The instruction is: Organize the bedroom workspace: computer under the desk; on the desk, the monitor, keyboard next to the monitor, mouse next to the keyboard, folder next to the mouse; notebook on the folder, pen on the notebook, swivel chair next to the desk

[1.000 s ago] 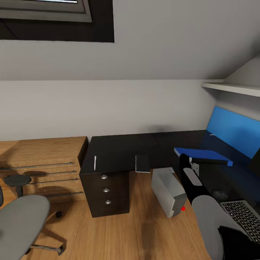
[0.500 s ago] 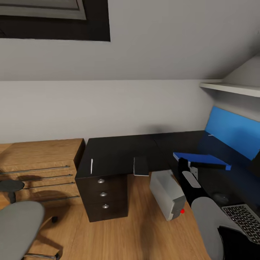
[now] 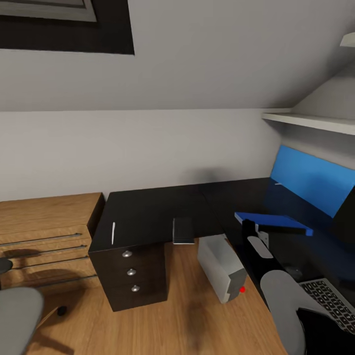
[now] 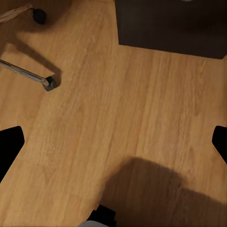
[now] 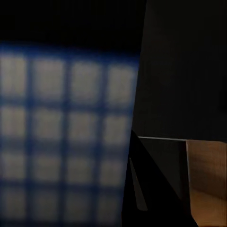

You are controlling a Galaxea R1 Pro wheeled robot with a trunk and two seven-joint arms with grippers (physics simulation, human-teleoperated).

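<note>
My right gripper (image 3: 250,227) is shut on the near end of the blue folder (image 3: 276,220), holding it flat just above the black desk (image 3: 162,207). Up close in the right wrist view, the folder (image 5: 66,123) is a blurred blue sheet. The pen (image 3: 113,232) lies on the desk over the drawers, and the notebook (image 3: 183,230) sits at the desk's front edge. The grey computer (image 3: 222,268) stands on the floor by the desk. The keyboard (image 3: 329,304), mouse (image 3: 295,271) and monitor (image 3: 347,217) are at the right. My left gripper (image 4: 113,146) hangs open over the floor.
The swivel chair (image 3: 15,315) is at the bottom left; its base spoke and castor (image 4: 47,82) lie near my left gripper. Low wooden shelving (image 3: 44,231) adjoins the black drawer unit (image 3: 130,271). A blue back panel (image 3: 310,180) and white shelf (image 3: 305,121) are behind the desk.
The camera has swung right, so the whole scene has shifted left and the chair is mostly out of frame. The folder stays in my right gripper.
</note>
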